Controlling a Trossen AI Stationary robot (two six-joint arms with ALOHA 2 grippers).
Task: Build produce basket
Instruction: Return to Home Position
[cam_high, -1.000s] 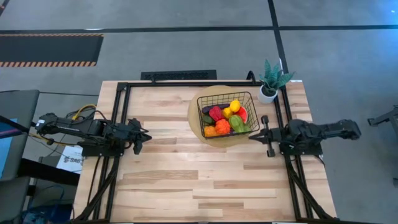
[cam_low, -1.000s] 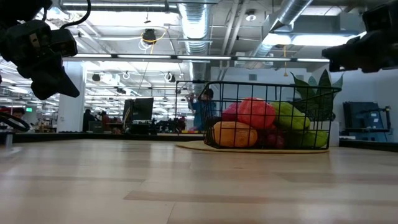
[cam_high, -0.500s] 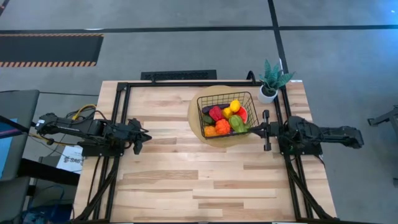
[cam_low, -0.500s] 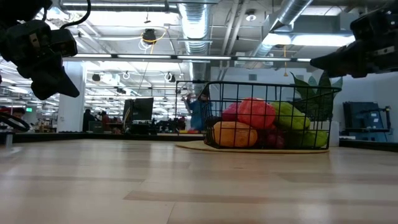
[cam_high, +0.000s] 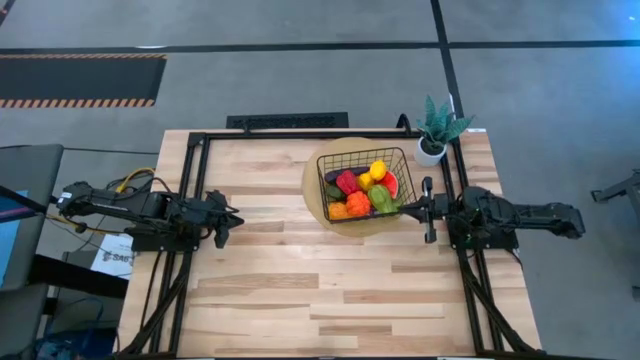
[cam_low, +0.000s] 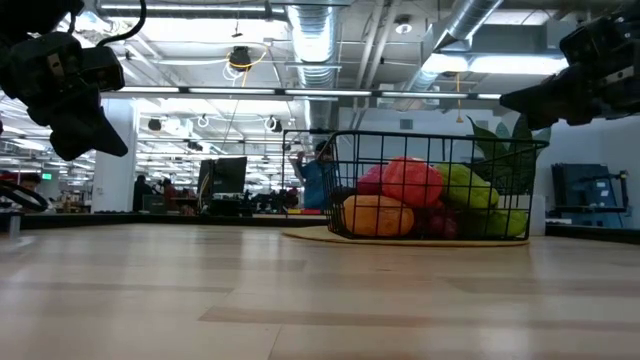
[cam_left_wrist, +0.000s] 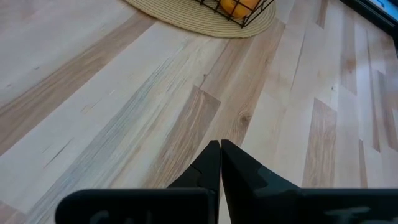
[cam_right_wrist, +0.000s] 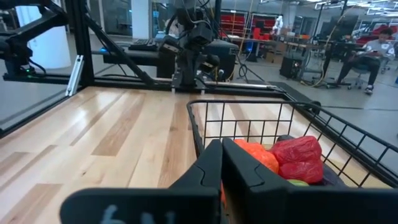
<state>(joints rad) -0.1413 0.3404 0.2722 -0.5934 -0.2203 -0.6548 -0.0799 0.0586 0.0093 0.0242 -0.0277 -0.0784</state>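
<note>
The pale wooden plank table (cam_high: 300, 290) runs as open boards across its near half and between the two arms. Far right, the black wire-grid basket (cam_high: 322, 172) sits on a round tan woven mat (cam_high: 311, 195), holding the colourful toy produce (cam_high: 362, 186). A small potted green plant (cam_high: 437, 128) stands at the far right corner. The right gripper (cam_high: 404, 209), fingers pressed together and empty, hangs just beside the basket's right wall, above rim height. The left gripper (cam_high: 234, 217), likewise closed on nothing, hangs near the left edge, well apart from the basket.
</note>
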